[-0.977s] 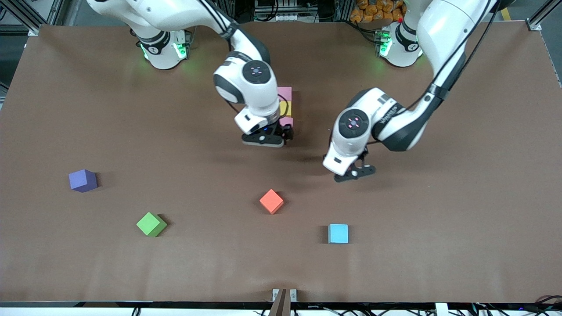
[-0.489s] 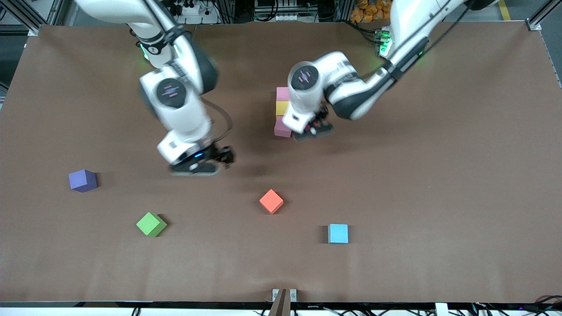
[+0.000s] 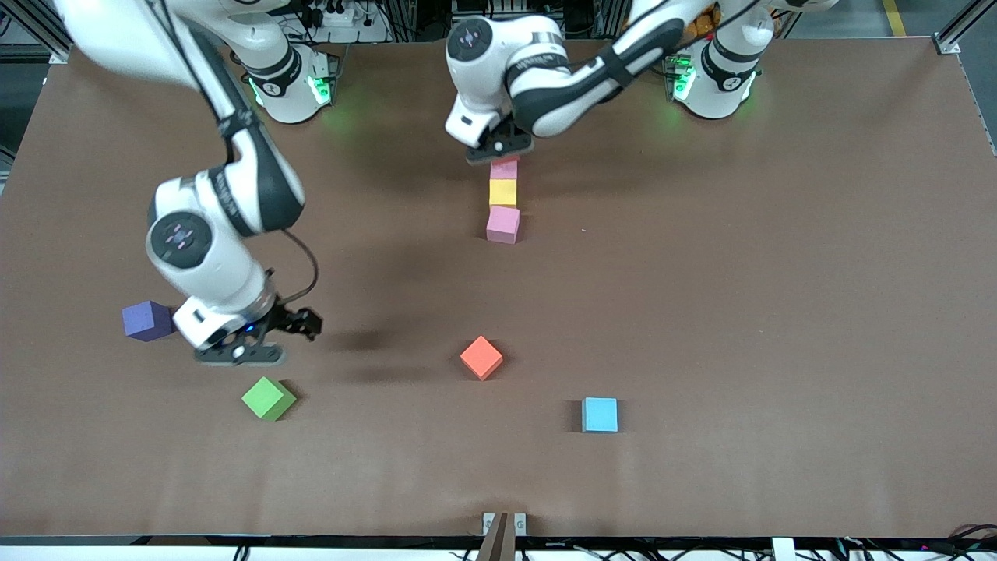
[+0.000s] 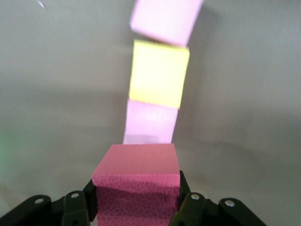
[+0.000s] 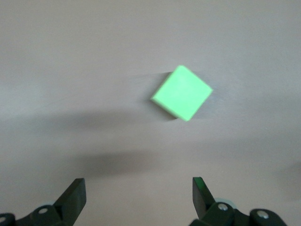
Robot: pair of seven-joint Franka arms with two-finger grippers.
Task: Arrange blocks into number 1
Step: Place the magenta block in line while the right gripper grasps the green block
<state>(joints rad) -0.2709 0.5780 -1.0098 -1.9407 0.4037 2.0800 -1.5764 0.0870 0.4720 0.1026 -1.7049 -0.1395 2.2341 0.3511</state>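
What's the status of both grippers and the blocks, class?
Left gripper shut on red block, over the pink-yellow-pink column. Right gripper open above green block. Nothing in the way.

Both arms are showing glossy white shells with dark grey bands at the joints. Round dark caps on the wrists are glowing with small pink marks. Black cables are running along each arm, one looping loose near the right hand [image 3: 261, 348]. Green lights are shining on both round bases. The left hand [image 3: 498, 146] is showing black fingers [image 4: 192, 207] with silver screws.
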